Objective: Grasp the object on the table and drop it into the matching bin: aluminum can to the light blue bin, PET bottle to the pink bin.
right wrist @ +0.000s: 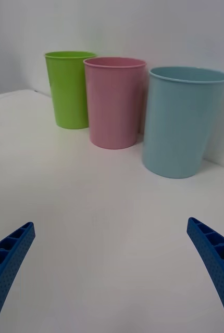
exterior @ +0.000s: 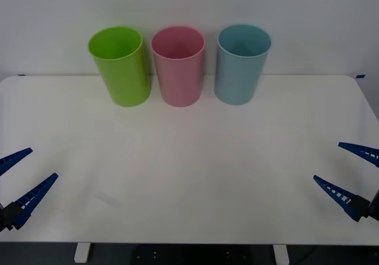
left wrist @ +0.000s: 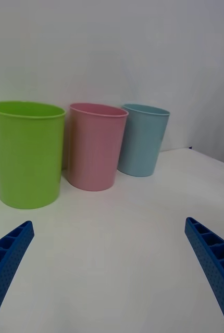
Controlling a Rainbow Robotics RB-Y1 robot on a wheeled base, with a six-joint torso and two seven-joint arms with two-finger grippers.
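Observation:
The white table [exterior: 189, 158] carries a light blue bin [exterior: 243, 63] at the back right of a row and a pink bin [exterior: 177, 66] in its middle. The object, an aluminum can, is out of view. My left gripper [exterior: 42, 163] hangs open over the table's front left edge, and my right gripper [exterior: 328, 162] hangs open over the front right edge. Both are far from the bins with nothing between the fingers. The right wrist view has the light blue bin [right wrist: 185, 122] nearest and the pink bin [right wrist: 114, 101] beside it, beyond the open right gripper [right wrist: 111, 223].
A lime green bin [exterior: 120, 66] stands at the left end of the row, nearest in the left wrist view [left wrist: 26, 153] beyond the open left gripper [left wrist: 109, 222]. A plain wall rises right behind the bins. Bare tabletop stretches between the grippers and the bins.

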